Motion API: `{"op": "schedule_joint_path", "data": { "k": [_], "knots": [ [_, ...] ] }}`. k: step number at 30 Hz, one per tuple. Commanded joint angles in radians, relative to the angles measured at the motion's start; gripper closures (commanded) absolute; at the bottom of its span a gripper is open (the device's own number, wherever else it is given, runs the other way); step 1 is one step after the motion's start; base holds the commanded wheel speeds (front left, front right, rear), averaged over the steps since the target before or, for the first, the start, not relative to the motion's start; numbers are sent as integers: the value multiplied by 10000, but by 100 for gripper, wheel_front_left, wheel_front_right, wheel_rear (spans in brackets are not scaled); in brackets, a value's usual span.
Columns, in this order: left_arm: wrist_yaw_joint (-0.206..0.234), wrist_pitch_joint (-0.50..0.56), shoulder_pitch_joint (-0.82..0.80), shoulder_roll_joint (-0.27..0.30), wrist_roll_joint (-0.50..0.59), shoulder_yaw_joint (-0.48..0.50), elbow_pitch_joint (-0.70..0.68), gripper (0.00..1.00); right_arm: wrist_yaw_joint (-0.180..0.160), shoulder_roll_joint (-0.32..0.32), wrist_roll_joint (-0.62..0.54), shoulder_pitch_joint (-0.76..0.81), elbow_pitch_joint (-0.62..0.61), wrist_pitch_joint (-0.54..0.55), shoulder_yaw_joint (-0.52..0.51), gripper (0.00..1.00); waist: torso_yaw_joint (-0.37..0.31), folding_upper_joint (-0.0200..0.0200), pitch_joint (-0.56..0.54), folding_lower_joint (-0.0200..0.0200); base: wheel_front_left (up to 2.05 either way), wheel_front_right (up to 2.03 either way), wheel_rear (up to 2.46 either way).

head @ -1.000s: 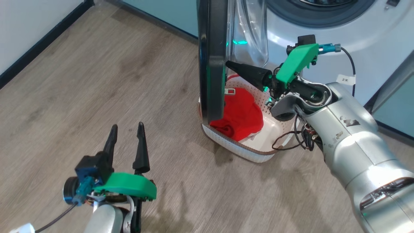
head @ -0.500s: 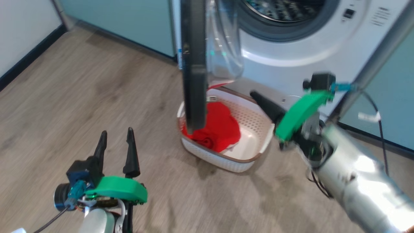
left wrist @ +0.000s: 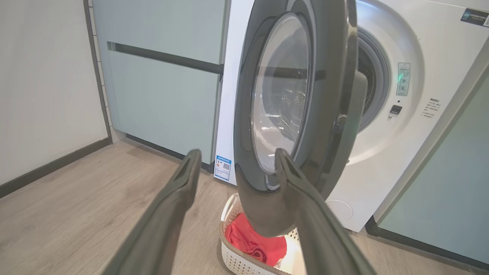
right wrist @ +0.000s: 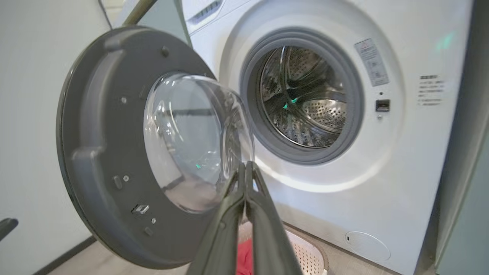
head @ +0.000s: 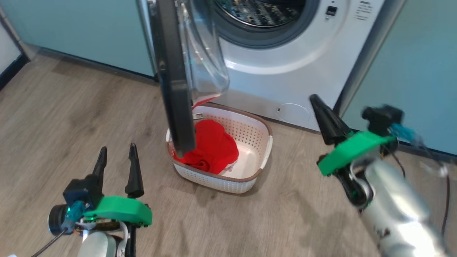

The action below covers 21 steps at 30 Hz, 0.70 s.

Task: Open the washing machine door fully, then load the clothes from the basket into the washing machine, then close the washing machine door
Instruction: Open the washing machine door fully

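Across the top of the head view, the washing machine (head: 285,71) stands with its mouth uncovered. The washing machine door (head: 175,89) hangs edge-on in the upper middle, swung well out from it. Mid-frame, the basket (head: 262,125) sits on the floor (head: 71,107) just in front of the machine, and the door's lower rim covers its left end in the picture. The clothes (head: 214,150), one red garment, lie heaped in the basket's left half.

At the right of the frame, the right gripper (head: 314,98) has its fingers pressed together on nothing. It has come away from the door's inner edge, where it was a second ago, and now points up well clear of it. The camera has shifted too. I judge the opening push done or nearly so, with the garment next.

At the lower left, the left gripper (head: 117,149) has its fingers spread and holds nothing.

The left wrist view gives the door's outer face and a blue label (left wrist: 222,167). The right wrist view gives the inner face, the glass bowl (right wrist: 191,141) and the drum (right wrist: 305,103).
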Motion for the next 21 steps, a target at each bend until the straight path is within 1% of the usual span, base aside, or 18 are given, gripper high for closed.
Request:
{"op": "schedule_joint_path", "data": {
  "k": [1,3,6,8,11,14,15,16,17,21],
  "knots": [
    [-26,-97,-257,83,111,434,-286,0,0,543,-626,591,-745,-105,-619,100,-100,-1,-3,1,0,0,0],
    [-40,-97,-249,83,130,497,-268,0,0,948,-1525,1311,-1436,-106,-1410,100,-160,-1,-4,1,0,0,0],
    [-105,-97,-234,83,169,507,-211,0,0,1306,-2446,2231,-2225,-106,-2056,100,-213,-1,2,1,0,0,0],
    [-161,-97,-223,83,180,480,-188,0,0,1422,-2707,2705,-2466,-107,-2401,100,-237,-1,-2,1,0,0,0],
    [-220,-97,-154,83,185,462,-141,0,0,1484,-3061,3147,-2585,-107,-2619,100,-308,-1,-3,1,0,0,0],
    [-295,-97,-50,83,141,415,-5,0,0,1499,-2934,3391,-2590,-107,-2692,100,-363,-1,3,1,0,0,0],
    [-319,-97,-27,83,153,406,30,0,0,1501,-2892,3430,-2621,-107,-2702,79,-380,-1,4,1,0,0,0],
    [-324,-97,-13,83,163,415,41,0,0,1502,-2849,3458,-2692,-108,-2760,30,-395,-1,6,1,0,0,0],
    [-324,-97,2,83,167,429,51,0,0,1502,-2697,3501,-2720,-108,-2759,0,-403,-1,7,1,0,0,0],
    [-312,-97,32,83,160,467,75,0,0,1504,-2639,3560,-2877,-108,-2783,0,-414,-1,5,1,0,0,0]
  ]
}}
